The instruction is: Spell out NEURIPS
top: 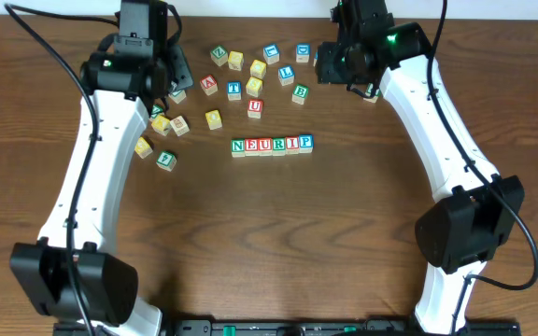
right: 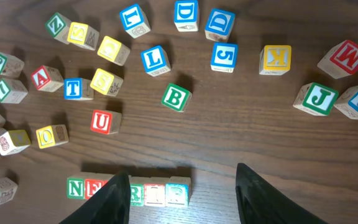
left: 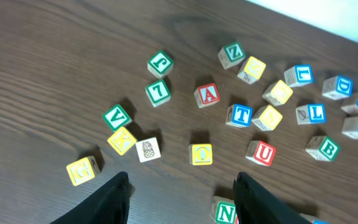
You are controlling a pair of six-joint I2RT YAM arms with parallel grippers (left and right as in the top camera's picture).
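- My right gripper (right: 183,179) hangs with its jaws parted and nothing between them. My left gripper (left: 180,186) is likewise apart and empty.
- The row of small wooden letter cubes (top: 272,145) reads N-E-U-R-I-P on the dark wooden table (top: 344,224), cubes touching. The spot past P is bare.
- A yellow-faced wooden cube (right: 107,81) lies loose among the other scattered letter cubes (right: 176,97). I cannot read its letter surely.
- I judge it light, rigid and smooth-sided, so I'd pinch two opposite flat faces squarely, lest it twist or skid.

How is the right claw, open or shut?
Open. On the right gripper, the two black fingers stand wide apart, nothing gripped between them.
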